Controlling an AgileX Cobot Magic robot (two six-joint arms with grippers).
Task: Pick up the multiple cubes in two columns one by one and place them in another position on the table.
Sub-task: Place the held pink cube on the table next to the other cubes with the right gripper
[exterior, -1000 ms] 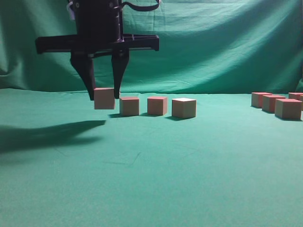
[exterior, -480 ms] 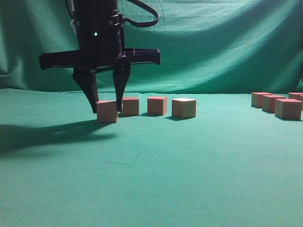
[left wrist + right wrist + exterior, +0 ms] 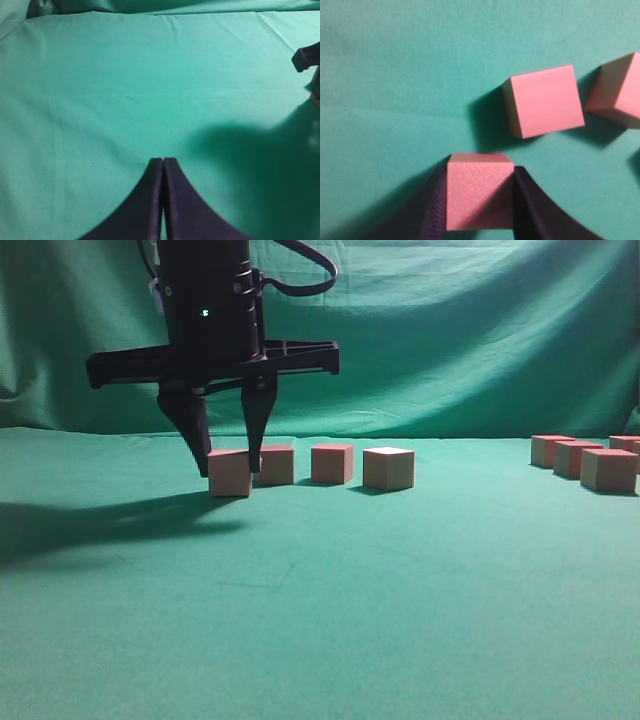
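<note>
A pinkish cube (image 3: 229,472) sits between the fingers of my right gripper (image 3: 229,469), which has reached over to the left side of the exterior view. Its underside is at the green table (image 3: 330,600). In the right wrist view the same cube (image 3: 479,192) is pressed on both sides by the black fingers (image 3: 432,210), so the right gripper (image 3: 480,172) is shut on it. Three more cubes (image 3: 274,464) (image 3: 332,463) (image 3: 388,468) stand in a line just to its right. My left gripper (image 3: 163,161) hovers shut and empty over bare cloth.
Another group of cubes (image 3: 608,469) stands at the far right edge of the table. Two neighbouring cubes (image 3: 542,100) (image 3: 617,95) lie close ahead of the held one. The draped green backdrop (image 3: 450,330) rises behind the table.
My right gripper has come down and shifted slightly right with the cube, from hanging above the table to table level beside the row. The left gripper shows no earlier frame.
</note>
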